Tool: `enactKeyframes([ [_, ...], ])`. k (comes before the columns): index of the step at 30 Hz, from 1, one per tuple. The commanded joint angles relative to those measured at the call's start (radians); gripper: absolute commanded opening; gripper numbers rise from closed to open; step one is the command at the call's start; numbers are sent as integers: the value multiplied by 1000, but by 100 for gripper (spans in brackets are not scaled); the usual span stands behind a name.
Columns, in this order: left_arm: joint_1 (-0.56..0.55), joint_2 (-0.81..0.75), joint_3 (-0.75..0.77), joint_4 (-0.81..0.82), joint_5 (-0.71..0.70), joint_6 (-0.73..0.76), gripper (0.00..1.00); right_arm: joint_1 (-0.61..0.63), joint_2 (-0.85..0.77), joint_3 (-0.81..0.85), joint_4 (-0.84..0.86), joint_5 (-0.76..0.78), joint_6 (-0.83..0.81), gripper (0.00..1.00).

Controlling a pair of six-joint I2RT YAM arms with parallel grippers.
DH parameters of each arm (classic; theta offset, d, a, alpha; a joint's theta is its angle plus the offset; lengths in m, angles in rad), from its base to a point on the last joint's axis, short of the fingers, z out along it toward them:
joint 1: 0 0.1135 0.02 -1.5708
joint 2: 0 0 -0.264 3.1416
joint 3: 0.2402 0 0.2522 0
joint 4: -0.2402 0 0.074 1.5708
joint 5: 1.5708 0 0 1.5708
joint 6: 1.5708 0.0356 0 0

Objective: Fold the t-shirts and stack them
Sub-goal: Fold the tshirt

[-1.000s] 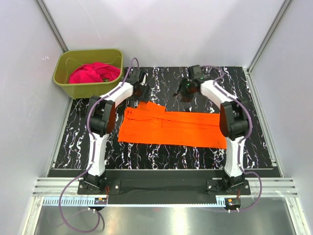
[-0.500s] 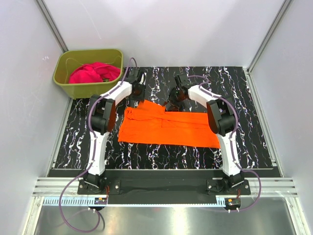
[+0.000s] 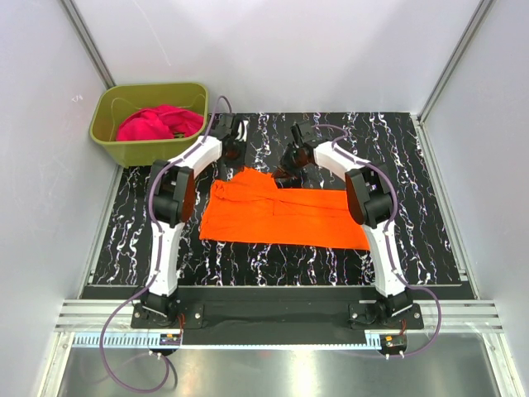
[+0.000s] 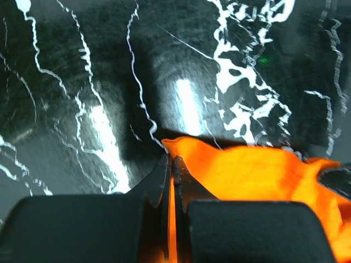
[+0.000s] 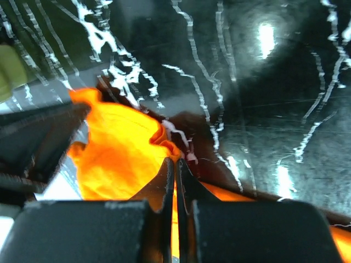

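Observation:
The orange t-shirt point(image 3: 281, 213) lies partly folded as a wide band across the black marbled table point(image 3: 413, 240). My left gripper point(image 3: 237, 159) is at the shirt's far left corner, jaws shut on orange cloth point(image 4: 247, 175), with a thin strip pinched between the fingertips of the left gripper point(image 4: 171, 162). My right gripper point(image 3: 287, 174) is at the far edge near the middle, and it is also shut on the orange cloth point(image 5: 120, 153), the right gripper point(image 5: 175, 164) holding a raised fold. The magenta-pink t-shirt point(image 3: 159, 122) lies bunched in the tub.
The olive-green tub point(image 3: 111, 145) stands at the table's far left corner. White enclosure walls close in the table on three sides. In the right wrist view the left gripper's dark body point(image 5: 33, 142) sits close on the left.
Both grippers went from open to shut on the orange shirt's far edge. The right arm swung left from the far middle of the table down onto the shirt.

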Motion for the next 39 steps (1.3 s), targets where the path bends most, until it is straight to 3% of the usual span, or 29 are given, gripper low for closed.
enactKeyframes([
  [1,5,-199,-69,9,36,-24,0,8,-102,17,12,-46,0,0],
  [8,2,-442,-313,9,81,-87,0,11,-219,-170,12,-159,-21,0],
  [17,-26,-636,-594,6,133,-131,0,29,-323,-350,29,-190,-55,0],
  [31,-47,-933,-841,-8,141,-217,0,89,-403,-493,75,-235,-40,0],
  [39,-66,-977,-958,-3,152,-263,0,95,-424,-565,86,-236,-69,1],
])
